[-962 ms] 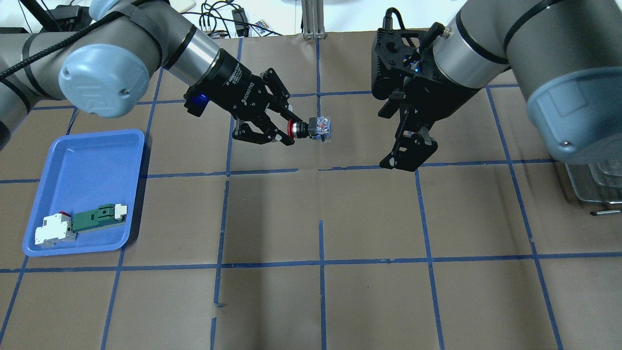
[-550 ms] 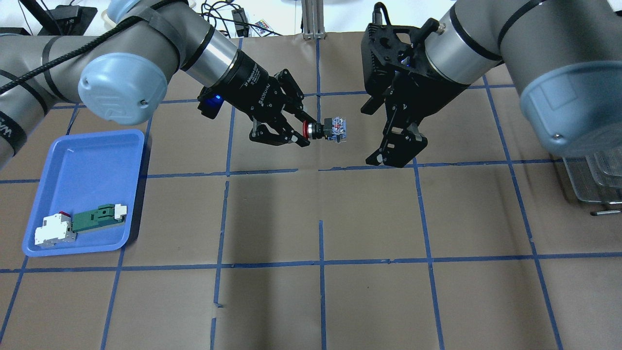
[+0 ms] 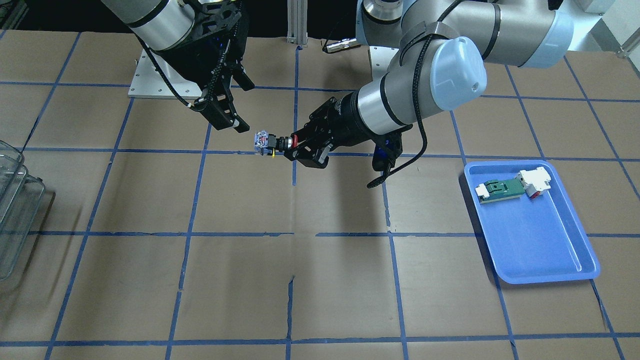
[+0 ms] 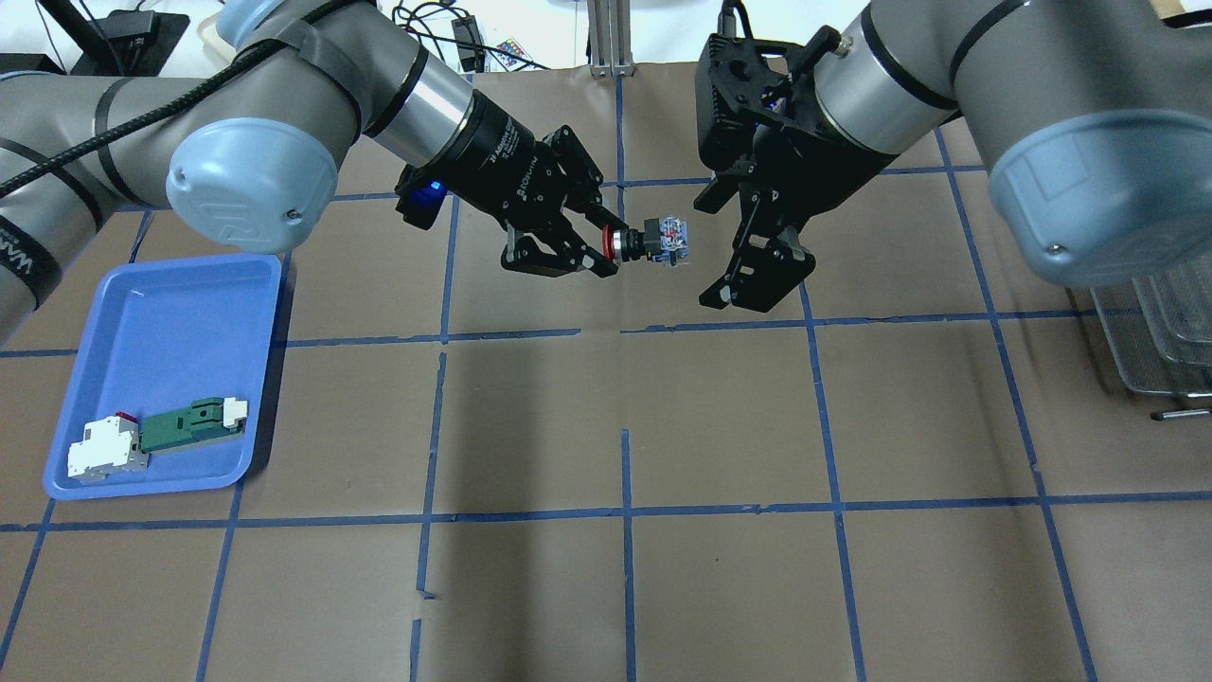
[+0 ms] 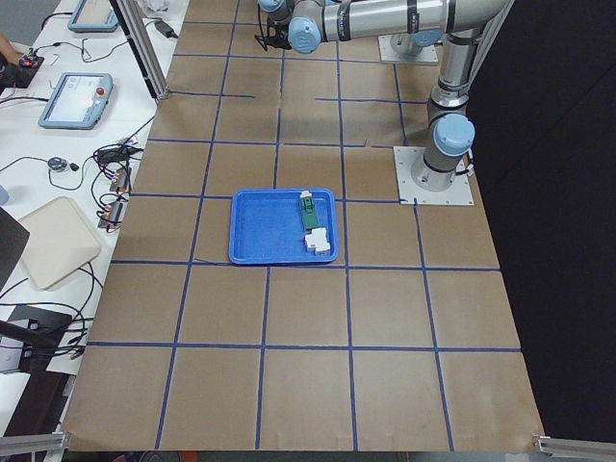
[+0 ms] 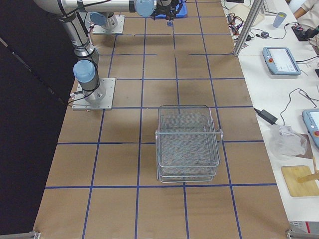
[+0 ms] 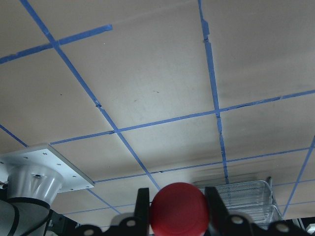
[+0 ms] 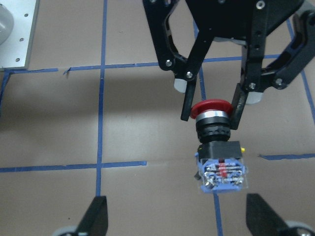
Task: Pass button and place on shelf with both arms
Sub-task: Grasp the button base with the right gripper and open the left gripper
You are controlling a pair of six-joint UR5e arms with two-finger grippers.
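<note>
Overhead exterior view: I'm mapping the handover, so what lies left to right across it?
Blue plastic tray, left black two-finger gripper, red-headed push button, right black two-finger gripper, grey wire-mesh shelf.

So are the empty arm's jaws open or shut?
Open. The right arm has its jaws wide apart at the bottom corners of its wrist view, not touching the button ahead.

Red-headed, black-barrelled push button [image 4: 651, 241] with blue-clear back block, held horizontal in mid-air by its head, grey wire-mesh tiered shelf [image 6: 188, 144] well apart
</note>
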